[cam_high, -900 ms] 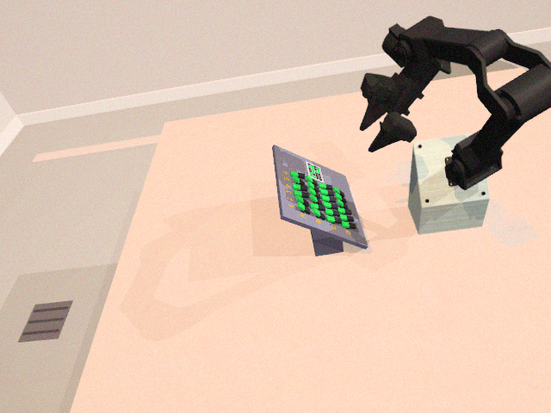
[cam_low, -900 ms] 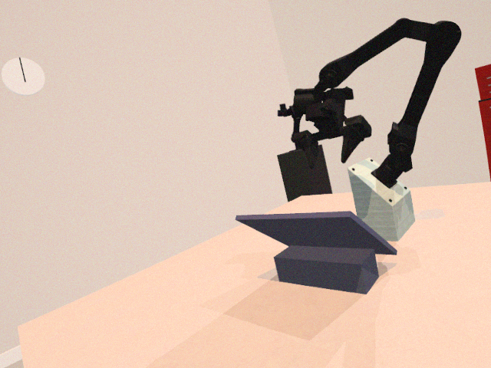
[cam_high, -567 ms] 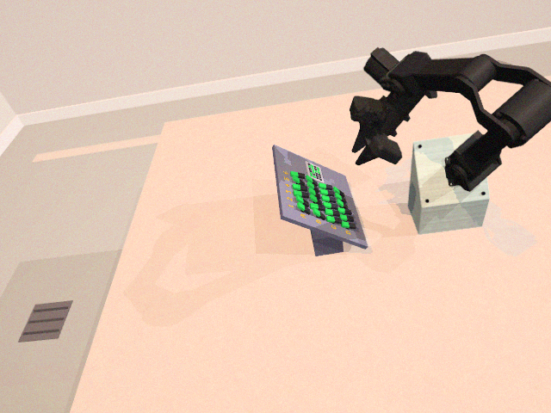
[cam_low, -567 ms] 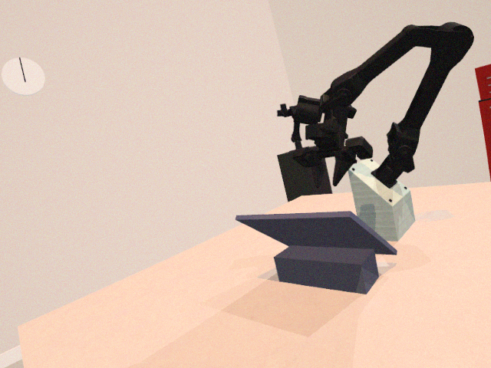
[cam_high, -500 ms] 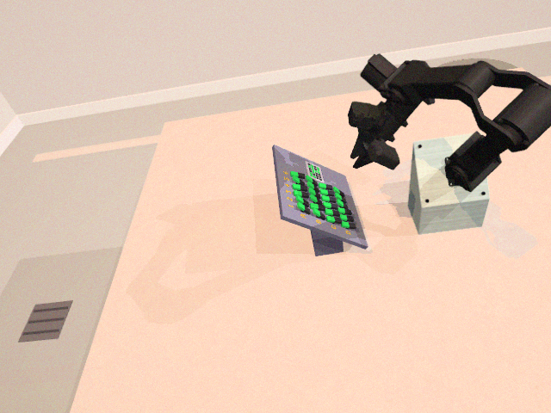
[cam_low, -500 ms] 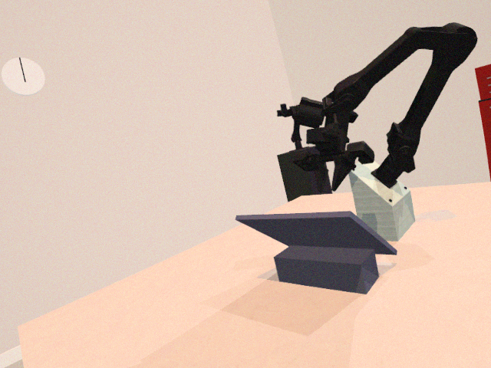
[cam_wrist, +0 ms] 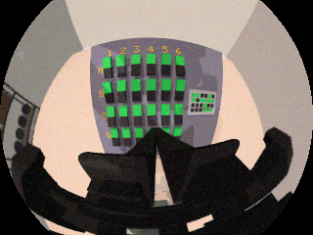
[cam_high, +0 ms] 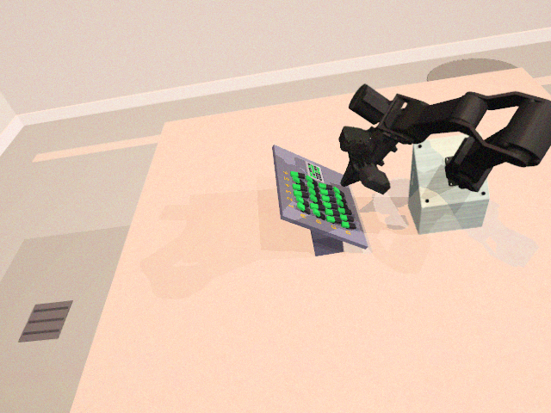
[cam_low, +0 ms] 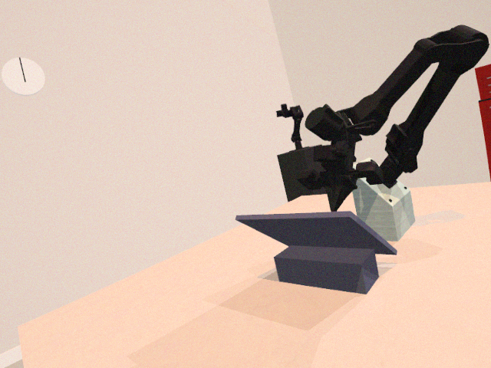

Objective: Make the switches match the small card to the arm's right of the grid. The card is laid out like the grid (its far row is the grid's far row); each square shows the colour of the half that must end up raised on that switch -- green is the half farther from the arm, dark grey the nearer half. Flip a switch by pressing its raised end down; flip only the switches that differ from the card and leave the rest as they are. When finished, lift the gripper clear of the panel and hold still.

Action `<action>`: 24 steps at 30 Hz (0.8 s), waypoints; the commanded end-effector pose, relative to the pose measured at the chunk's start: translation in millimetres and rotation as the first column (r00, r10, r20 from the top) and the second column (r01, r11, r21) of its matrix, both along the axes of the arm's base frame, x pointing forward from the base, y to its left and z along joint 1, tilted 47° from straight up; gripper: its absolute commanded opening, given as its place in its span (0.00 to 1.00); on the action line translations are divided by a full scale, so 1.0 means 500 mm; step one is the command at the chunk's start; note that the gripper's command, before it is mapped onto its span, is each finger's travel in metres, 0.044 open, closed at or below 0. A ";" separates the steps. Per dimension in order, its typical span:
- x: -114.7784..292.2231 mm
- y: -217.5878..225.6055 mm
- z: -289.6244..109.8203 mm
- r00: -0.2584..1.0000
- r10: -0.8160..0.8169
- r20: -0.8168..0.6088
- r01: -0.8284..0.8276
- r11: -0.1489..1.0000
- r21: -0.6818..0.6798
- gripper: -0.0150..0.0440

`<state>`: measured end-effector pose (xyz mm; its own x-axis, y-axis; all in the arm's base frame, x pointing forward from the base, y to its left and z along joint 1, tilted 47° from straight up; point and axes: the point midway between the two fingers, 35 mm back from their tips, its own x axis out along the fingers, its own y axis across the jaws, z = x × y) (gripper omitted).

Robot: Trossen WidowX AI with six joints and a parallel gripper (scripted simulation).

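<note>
The tilted purple panel (cam_high: pixel 281 162) (cam_low: pixel 317 229) (cam_wrist: pixel 210 69) bears a grid of rocker switches (cam_high: pixel 297 187) (cam_wrist: pixel 151 60), rows A to D and columns 1 to 6. Each visible switch has a green far half and a dark grey near half; which half is raised is hard to tell at this size. The small card (cam_high: pixel 314 171) (cam_wrist: pixel 201 102), with green and dark squares, lies right of the grid. My gripper (cam_high: pixel 343 184) (cam_low: pixel 334 210) (cam_wrist: pixel 155 131) is shut and empty, tips down over the panel's near side. In the wrist view it hides D4 and parts of its neighbours. Contact with a switch cannot be told.
The arm's pale base block (cam_high: pixel 449 218) (cam_low: pixel 380 215) stands on the near side of the panel. The panel rests on a dark wedge-shaped stand (cam_high: pixel 326 244) (cam_low: pixel 321 265). A dark box (cam_low: pixel 291 178) shows behind the gripper, and a red cabinet (cam_low: pixel 484 130) at the right edge.
</note>
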<state>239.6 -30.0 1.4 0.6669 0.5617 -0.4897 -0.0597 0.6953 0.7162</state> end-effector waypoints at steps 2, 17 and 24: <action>0.014 0.028 -0.019 1.000 -0.013 -0.005 0.013 1.000 0.019 0.25; 0.031 0.044 -0.032 1.000 -0.014 -0.004 0.014 1.000 0.020 0.25; 0.043 0.055 -0.042 1.000 -0.013 -0.004 0.013 1.000 0.020 0.25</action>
<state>260.2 -4.8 -14.8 0.6755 0.5643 -0.4747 -0.0603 0.6839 0.7271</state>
